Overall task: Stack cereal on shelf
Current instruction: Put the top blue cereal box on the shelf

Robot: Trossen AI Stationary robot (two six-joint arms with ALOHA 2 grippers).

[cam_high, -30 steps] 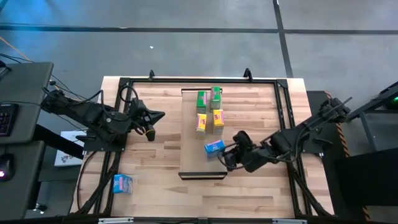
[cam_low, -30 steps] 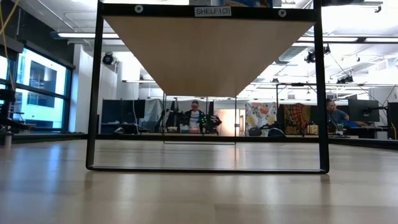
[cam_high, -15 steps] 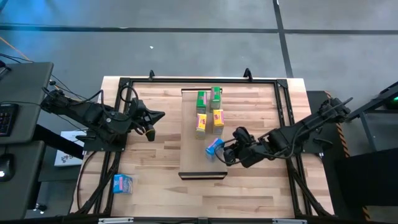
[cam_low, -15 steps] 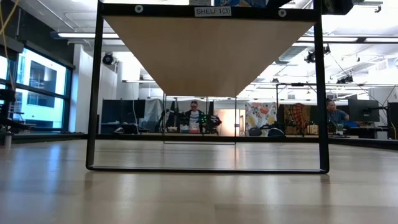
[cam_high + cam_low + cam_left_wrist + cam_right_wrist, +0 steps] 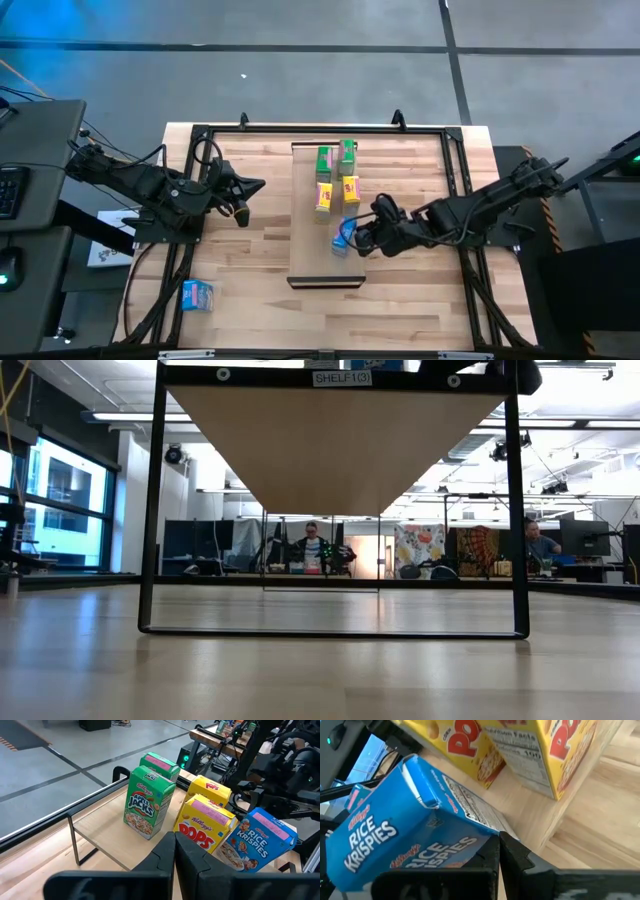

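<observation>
The light-wood shelf plank [image 5: 310,255] lies lengthwise on the middle of the table. Two green boxes [image 5: 335,158] and two yellow boxes [image 5: 337,193] stand upright on its far half. One blue box [image 5: 344,235] stands upright on the shelf just in front of the yellow ones; it also shows in the left wrist view [image 5: 260,840]. My right gripper [image 5: 360,238], shut, is at this box's right side. The other blue box [image 5: 197,295] lies on the table at the near left. My left gripper [image 5: 240,210] is shut and empty, left of the shelf. My right gripper touches the upright blue box with its shut fingers [image 5: 507,855], at the lower edge of the box's printed broad face [image 5: 465,847]. The fingers come slanting down from the table's right side. The box stands upright, its lower end on the shelf; the exact place of contact is hidden by the fingers.
A black metal frame [image 5: 205,132] runs around the tabletop; the shelf stands on its own black legs. The near end of the shelf [image 5: 325,270] is bare. People sit at desks in the room beyond the table [image 5: 313,545].
My right gripper has gone toward the table's far edge, toward the yellow boxes. The blue box on the shelf has been pushed and turned.
</observation>
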